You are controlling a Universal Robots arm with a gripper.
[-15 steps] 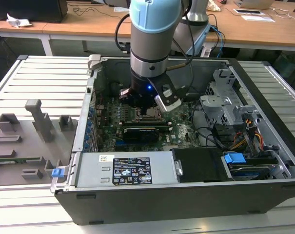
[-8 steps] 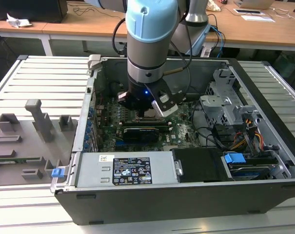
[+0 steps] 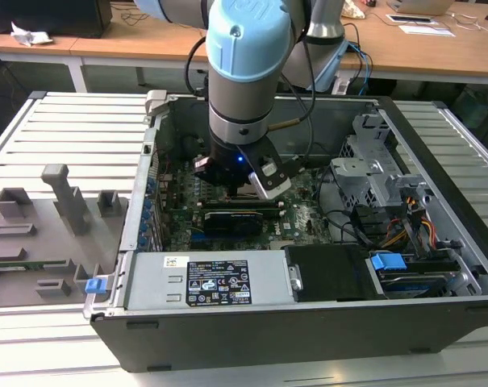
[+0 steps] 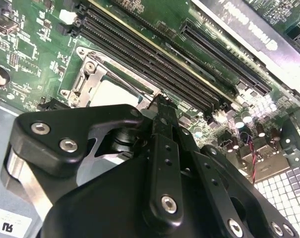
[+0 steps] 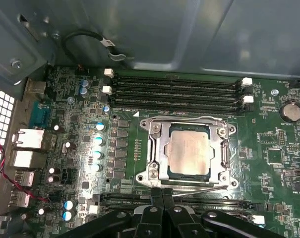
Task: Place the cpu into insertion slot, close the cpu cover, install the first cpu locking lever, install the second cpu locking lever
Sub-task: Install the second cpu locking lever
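The cpu (image 5: 189, 152) lies flat in the insertion slot (image 5: 228, 133) on the green board, its pale metal face (image 4: 112, 91) showing through the cover's opening. The cpu cover (image 5: 162, 156) is down around it. A thin locking lever (image 5: 202, 190) runs along the socket side nearest my fingers, slightly slanted. Another lever (image 5: 189, 118) follows the side by the memory slots. My gripper (image 5: 162, 194) is shut, its tips pressed together right at the socket's edge beside the slanted lever's end. Its black fingers (image 4: 162, 148) cover part of the socket. The arm reaches down into the case, with the gripper (image 3: 245, 187) low over the board.
Long black memory slots (image 5: 174, 91) run beside the socket. A long black card (image 3: 231, 218) stands on the board in front of the arm. The open computer case (image 3: 252, 322) has a power supply, drive cage and cables (image 3: 389, 218). Grey fixtures (image 3: 34, 242) sit at the exterior view's left.
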